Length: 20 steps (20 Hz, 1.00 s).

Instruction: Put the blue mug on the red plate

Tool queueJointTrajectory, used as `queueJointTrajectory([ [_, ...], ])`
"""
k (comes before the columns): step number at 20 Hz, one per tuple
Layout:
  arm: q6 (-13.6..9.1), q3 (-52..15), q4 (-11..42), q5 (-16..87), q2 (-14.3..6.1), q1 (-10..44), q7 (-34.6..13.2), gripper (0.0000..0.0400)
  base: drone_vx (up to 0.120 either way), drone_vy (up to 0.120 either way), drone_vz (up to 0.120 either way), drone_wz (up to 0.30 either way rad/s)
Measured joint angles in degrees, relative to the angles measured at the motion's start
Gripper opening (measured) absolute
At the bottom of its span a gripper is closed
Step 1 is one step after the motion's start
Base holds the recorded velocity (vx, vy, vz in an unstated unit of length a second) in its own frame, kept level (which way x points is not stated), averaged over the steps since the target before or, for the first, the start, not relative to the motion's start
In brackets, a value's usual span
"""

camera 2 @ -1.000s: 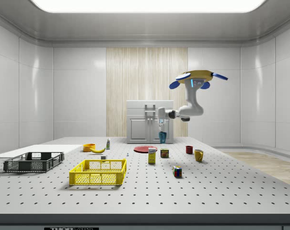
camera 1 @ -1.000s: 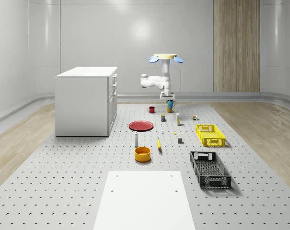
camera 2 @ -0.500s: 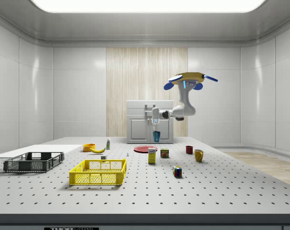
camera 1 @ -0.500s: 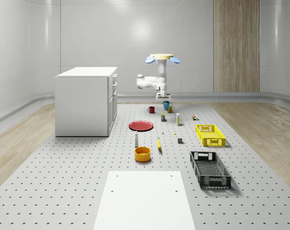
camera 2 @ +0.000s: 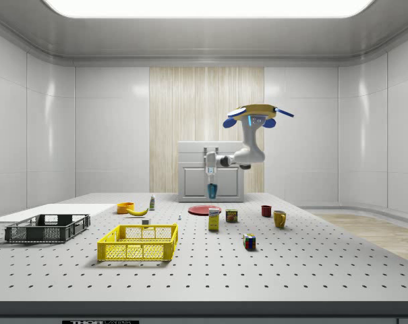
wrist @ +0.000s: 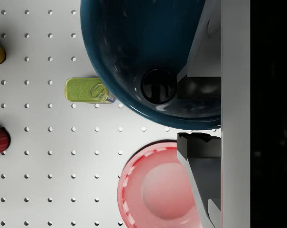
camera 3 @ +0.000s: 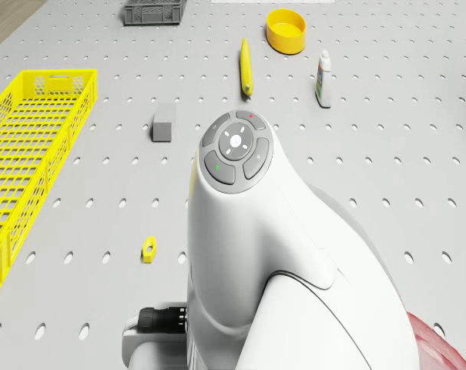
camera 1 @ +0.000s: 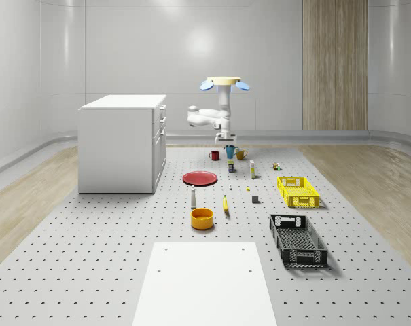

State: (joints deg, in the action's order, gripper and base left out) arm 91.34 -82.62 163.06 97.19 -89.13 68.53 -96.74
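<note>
Blue glazed ceramic, the mug (camera 2: pixel 212 191) hangs clear of the pegboard table (camera 1: pixel 110 258), clamped by its rim between the fingers of the gripper (camera 2: pixel 212 180) so that it stays upright with its mouth up. The yellow-bodied drone (camera 2: pixel 251 113) hovers well above the far part of the table, in front of the white cabinet (camera 1: pixel 121 142), with its white arm (camera 1: pixel 208 117) folded out sideways and the wrist pointing straight down; that posture lets the mug travel level and high enough to pass over the small clutter below. From the wrist camera I look down past the mug's dark bowl (wrist: pixel 148 52) and see the flat red plate (wrist: pixel 155 187) lying just beside it on the table, not yet squarely beneath, with a green-topped tin (wrist: pixel 86 90) close by. In my judgement the carry is nearly over: the mug wants shifting a little further until it sits over the plate's centre, then lowering before the fingers let go. A hasty drop could tip it off the plate's raised rim.
</note>
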Motion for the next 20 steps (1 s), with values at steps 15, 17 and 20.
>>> queueJointTrajectory([
  [15,0.8,-0.1,0.0,-0.3,-0.9,0.1,-0.1,0.0100,0.083,-0.120,0.000,0.000],
  [17,0.9,-0.1,0.0,-0.4,-1.0,0.1,-0.1,0.0100,0.020,-0.120,0.000,0.000],
  [20,1.0,-0.1,0.0,-0.4,-1.1,0.1,-0.1,0.0100,0.053,-0.120,0.000,0.000],
])
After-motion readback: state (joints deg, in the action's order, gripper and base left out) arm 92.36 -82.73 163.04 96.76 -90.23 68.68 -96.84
